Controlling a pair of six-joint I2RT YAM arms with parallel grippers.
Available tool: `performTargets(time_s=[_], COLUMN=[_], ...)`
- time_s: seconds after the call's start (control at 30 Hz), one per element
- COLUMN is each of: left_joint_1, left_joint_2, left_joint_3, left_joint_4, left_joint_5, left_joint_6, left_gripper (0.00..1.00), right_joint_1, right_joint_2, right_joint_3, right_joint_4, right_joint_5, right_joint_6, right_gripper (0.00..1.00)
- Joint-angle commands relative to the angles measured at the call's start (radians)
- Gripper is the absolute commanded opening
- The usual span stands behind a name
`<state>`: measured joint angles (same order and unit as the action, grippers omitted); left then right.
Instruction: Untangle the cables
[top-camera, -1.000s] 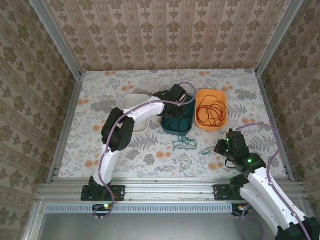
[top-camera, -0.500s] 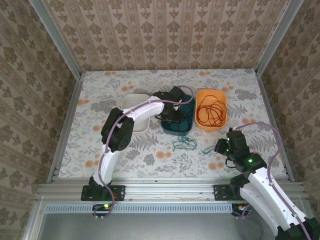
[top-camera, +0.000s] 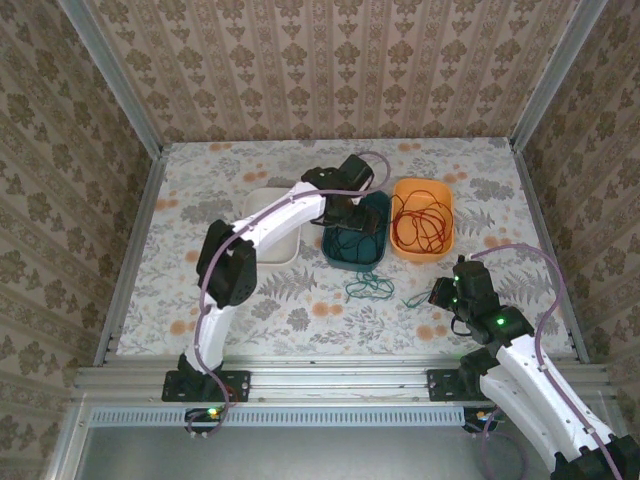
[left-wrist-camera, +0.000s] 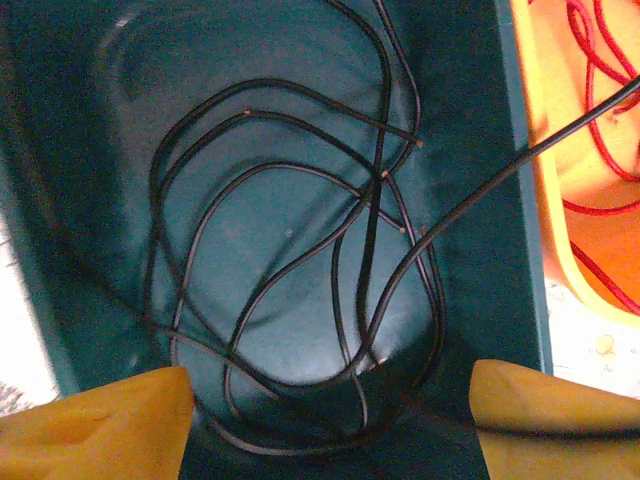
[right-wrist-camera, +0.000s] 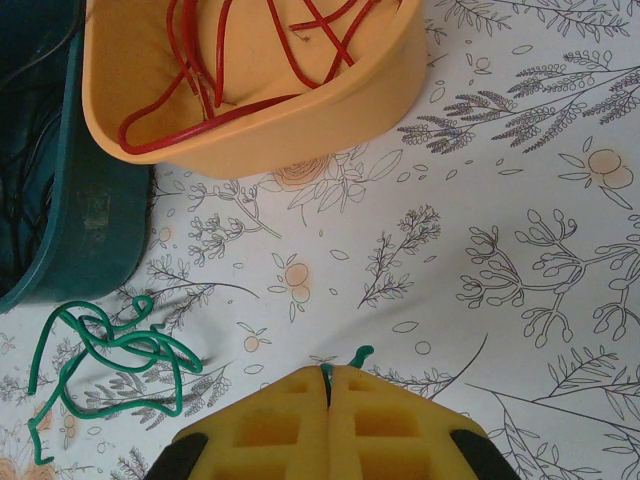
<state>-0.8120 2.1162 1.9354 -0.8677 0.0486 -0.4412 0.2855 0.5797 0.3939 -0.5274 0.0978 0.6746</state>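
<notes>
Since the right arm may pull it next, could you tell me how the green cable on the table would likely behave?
The green cable keeps crooked kinks and bends, so it is probably springy rather than limp. It looks thin and light, so it would likely slide over the table as one bundle. Its loops cross, so they may tighten.

Premises: a robotics laboratory test cell, not a dwelling. Evidence: a left arm (top-camera: 262, 224) and a right arm (top-camera: 530, 380), both robotic, are bolted to an aluminium rail (top-camera: 330, 378) at the table's near edge. Aluminium frame posts (top-camera: 111, 75) stand at the corners. The walls (top-camera: 340, 60) are flat panels papered in damask print. The table (top-camera: 200, 190) carries a printed floral sheet.
</notes>
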Motion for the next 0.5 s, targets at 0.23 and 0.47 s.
performTargets(time_s=[0.23,0.47], left_joint_1=[0.021,0.011], left_joint_2=[-0.097,-0.172], left_joint_3=[-0.110,-0.233], left_joint_4=[0.190,0.416], left_joint_5=[0.041,0.276], left_joint_6=[0.011,0.131], left_gripper=[0.58,0.70], right_joint_1=[-0.005,-0.005], right_joint_2=[0.004,-0.020], right_joint_3=[0.026,0.024], right_joint_4=[0.021,0.005], right_joint_5=[-0.023,-0.024], right_joint_6=[-0.013,-0.014], right_gripper=[0.00,0.00])
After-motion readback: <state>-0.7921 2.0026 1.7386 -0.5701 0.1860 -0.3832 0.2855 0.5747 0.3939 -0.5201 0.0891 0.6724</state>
